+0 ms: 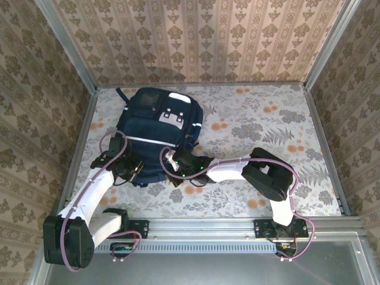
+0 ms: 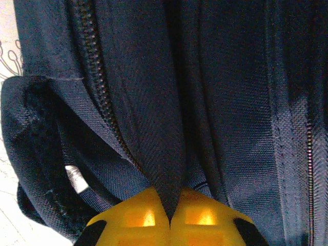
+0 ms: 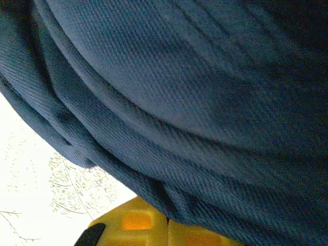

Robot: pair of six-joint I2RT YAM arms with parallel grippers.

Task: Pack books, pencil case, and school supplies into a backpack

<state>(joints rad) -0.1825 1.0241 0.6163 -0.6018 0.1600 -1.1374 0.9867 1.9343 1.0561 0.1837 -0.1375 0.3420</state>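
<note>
Backpack (image 1: 155, 127): lies flat on the bench (image 1: 267, 124), straight ahead of both end effectors. Its white-grey patch (image 1: 172, 117) is at the end far from them.

Left end effector (image 1: 135, 169): at the near left corner of the backpack, touching the fabric. In the left wrist view the left end effector (image 2: 170, 207) has its yellow fingers (image 2: 138, 215) pressed together, with a fold of navy fabric clamped between them. The fold rises straight up from the tips. A zipper (image 2: 97, 87) runs just left of the fold, leading away from the fingers. Further left is a dark padded loop (image 2: 31, 154), with pale bench showing past it.

Right end effector (image 1: 177, 165): at the near right edge of the backpack, against the fabric. In the right wrist view the right end effector (image 3: 166, 225) has its yellow fingers (image 3: 138, 223) side by side, closed together. Ribbed navy fabric lies across the tips and hides them. Cannot tell whether any fabric is pinched between them. Patterned bench shows just left of the fingers.
</note>
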